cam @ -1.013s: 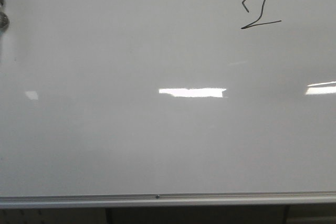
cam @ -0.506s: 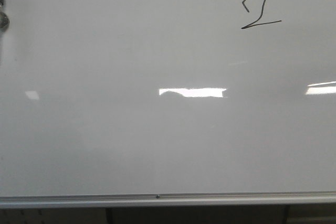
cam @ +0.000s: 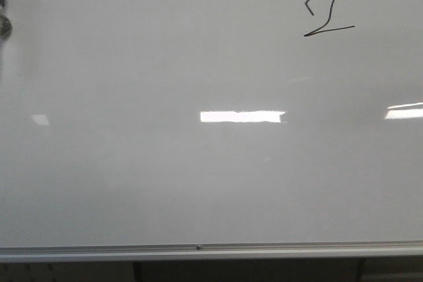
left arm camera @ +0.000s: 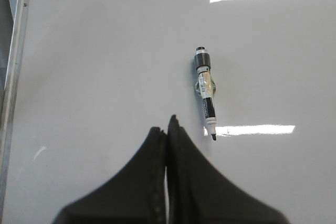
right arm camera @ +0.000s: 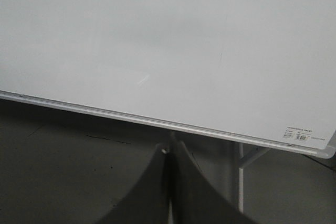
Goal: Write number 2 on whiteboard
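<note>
The number 2 (cam: 324, 16) is drawn in thin black line at the upper right of the whiteboard (cam: 165, 183), which fills the front view above its silver rail (cam: 198, 250). Neither gripper shows in the front view. In the left wrist view my left gripper (left arm camera: 169, 124) is shut and empty above the whiteboard (left arm camera: 94, 66). A black-and-white marker (left arm camera: 206, 93) lies uncapped on the board just beside the fingertips, apart from them. In the right wrist view my right gripper (right arm camera: 170, 142) is shut and empty, off the board's rail (right arm camera: 157, 121), over dark floor.
Bright rectangular light reflections (cam: 242, 116) lie on the board. A dark object (cam: 3, 26) sits at the board's far left edge. A small label (right arm camera: 299, 133) is at a board corner, with a white stand leg (right arm camera: 241, 177) below it.
A dark notch that cut into the middle light reflection half a second ago is gone. The drawn 2 and the board are unchanged.
</note>
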